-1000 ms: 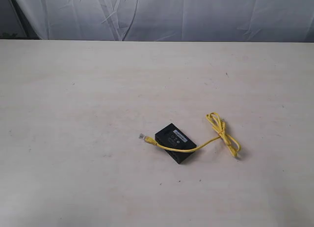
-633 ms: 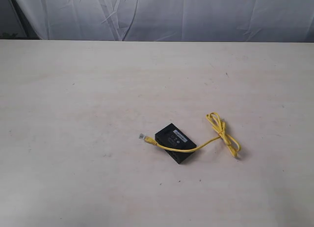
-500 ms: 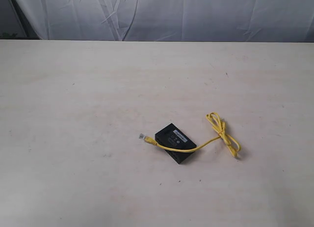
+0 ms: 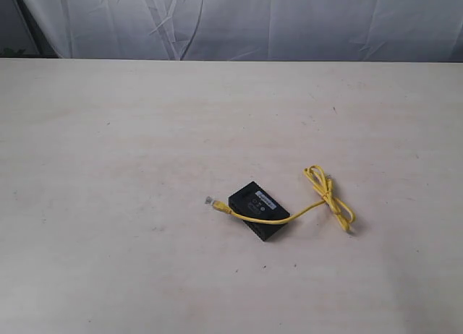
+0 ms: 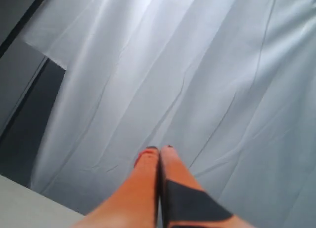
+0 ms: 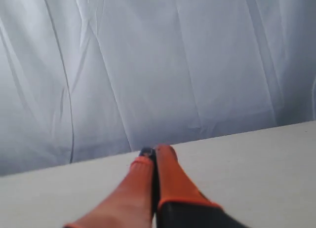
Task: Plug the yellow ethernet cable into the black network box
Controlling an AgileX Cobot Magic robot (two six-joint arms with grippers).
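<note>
The yellow ethernet cable [image 4: 329,201] lies loose on the surface [image 4: 130,139], a little right of the middle and nearer the near edge than the far one. One clear plug [image 4: 210,201] rests free on the surface just off the left corner of the black network box [image 4: 255,202]. From the plug the cord runs across the box's top, then out toward the right edge into a knotted bundle of loops [image 4: 318,181]. The box lies flat, turned at an angle to the edges, with its pale label strip facing up. The left tool [image 5: 158,150] has its orange fingers pressed together, facing the pale cloth [image 4: 253,23] behind the far edge. The right tool [image 6: 154,151] is likewise closed and holds nothing, above bare surface.
</note>
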